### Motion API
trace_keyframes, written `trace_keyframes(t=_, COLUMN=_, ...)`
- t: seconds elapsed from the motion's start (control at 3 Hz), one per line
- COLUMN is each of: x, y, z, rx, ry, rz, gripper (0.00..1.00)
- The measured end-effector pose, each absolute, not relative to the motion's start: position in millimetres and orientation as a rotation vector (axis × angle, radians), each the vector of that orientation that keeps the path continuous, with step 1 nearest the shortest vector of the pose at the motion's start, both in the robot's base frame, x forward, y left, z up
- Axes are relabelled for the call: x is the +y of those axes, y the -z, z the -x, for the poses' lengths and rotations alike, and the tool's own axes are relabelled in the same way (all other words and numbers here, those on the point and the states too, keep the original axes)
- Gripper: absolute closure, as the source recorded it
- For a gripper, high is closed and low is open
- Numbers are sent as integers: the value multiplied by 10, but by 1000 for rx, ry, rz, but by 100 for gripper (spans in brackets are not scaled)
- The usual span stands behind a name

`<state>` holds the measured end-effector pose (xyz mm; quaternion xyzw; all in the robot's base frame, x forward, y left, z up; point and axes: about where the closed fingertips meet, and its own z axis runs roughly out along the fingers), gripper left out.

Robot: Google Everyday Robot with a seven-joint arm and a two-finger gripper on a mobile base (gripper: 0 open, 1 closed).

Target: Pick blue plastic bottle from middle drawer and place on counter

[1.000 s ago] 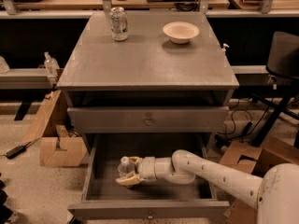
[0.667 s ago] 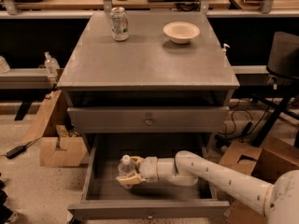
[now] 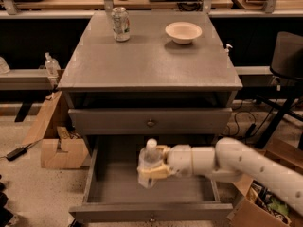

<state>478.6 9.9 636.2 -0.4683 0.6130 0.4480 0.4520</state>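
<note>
while the gripper [image 3: 152, 170] is clamped on blue plastic bottle [image 3: 150, 151] above middle drawer [image 3: 118, 186], lift & placing on counter [image 3: 147, 60] at 12 o'clock are not yet done.

In the lower middle of the frame the gripper [image 3: 152, 164] is above the open drawer [image 3: 151, 213], and its tan fingers [image 3: 158, 172] clasp the sides of the clear bottle [image 3: 151, 150], which stands upright. On the counter [image 3: 151, 65] above, a can [image 3: 121, 23] and a bowl [image 3: 183, 32] stand well apart.
</note>
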Motion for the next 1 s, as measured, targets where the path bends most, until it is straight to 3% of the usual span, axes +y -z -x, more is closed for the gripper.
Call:
trace_keyframes(t=0.33, x=-239, y=-7407, z=-4804, rx=1516, ry=-1056, rz=1161, gripper=100)
trace_keyframes(t=1.0, x=-371, y=-9384, z=-5551, rx=1542, ry=-793, rz=1129, gripper=100)
